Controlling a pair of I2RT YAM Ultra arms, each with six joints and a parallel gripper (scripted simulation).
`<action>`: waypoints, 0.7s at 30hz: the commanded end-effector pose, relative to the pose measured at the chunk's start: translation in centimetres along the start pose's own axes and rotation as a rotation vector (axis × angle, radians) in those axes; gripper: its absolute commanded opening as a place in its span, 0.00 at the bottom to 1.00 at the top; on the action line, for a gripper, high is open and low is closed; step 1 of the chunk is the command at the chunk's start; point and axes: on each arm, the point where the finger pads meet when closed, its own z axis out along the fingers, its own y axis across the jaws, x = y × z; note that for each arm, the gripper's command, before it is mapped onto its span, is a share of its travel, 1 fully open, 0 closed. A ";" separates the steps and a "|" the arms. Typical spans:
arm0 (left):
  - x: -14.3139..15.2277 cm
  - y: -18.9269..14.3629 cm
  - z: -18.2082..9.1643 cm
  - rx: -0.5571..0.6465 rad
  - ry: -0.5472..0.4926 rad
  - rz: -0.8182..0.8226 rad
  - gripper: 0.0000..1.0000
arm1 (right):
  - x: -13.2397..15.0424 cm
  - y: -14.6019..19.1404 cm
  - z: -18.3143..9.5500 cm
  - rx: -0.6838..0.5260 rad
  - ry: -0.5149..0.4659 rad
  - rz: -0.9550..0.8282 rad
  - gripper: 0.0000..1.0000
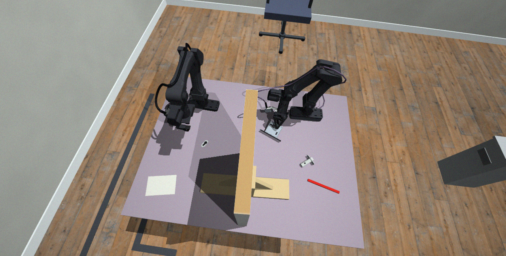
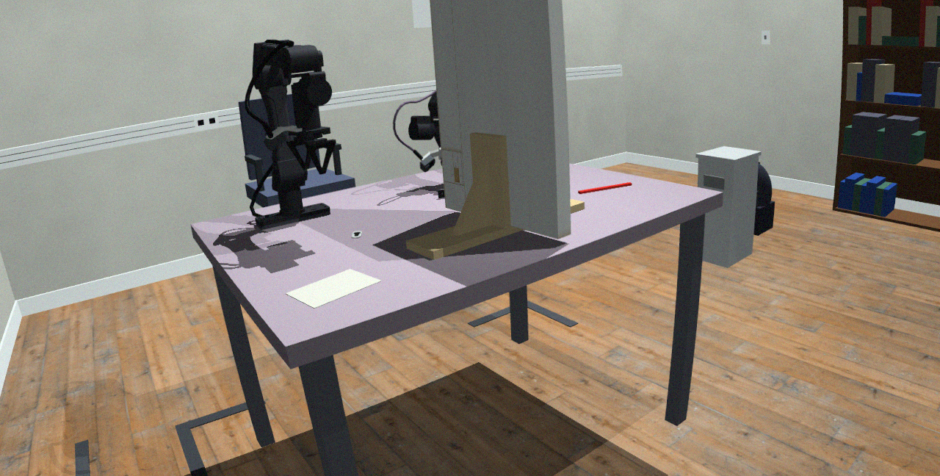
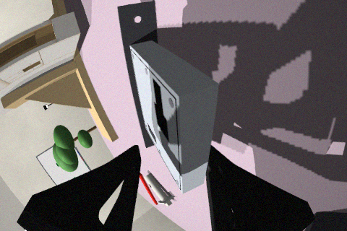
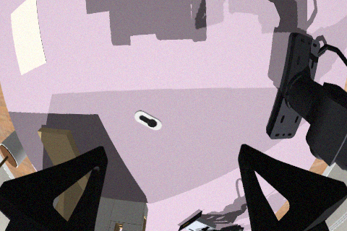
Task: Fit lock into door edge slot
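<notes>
The door stands upright in its wooden stand. The slot in its edge looks empty, with a keyhole in its face. The grey lock is beside the door, its dark plate facing away from the gripper. My left gripper is part open around the lock's rear end. The lock sits askew between the fingers; any contact is unclear. My right gripper is wide open and empty, on the door's other side.
An oval keyhole plate and a pale card lie on the right arm's side. A silver cylinder part and a red rod lie on the left arm's side.
</notes>
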 end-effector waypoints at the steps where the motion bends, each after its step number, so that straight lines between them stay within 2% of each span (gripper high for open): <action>1: -0.1 0.4 -0.1 -0.017 -0.002 -0.007 0.47 | 0.0 -0.1 -0.3 -0.003 -0.007 0.000 1.00; 21: -0.1 0.4 -0.1 -0.017 -0.002 -0.007 0.56 | 0.0 -0.1 -0.3 -0.003 -0.007 0.000 1.00</action>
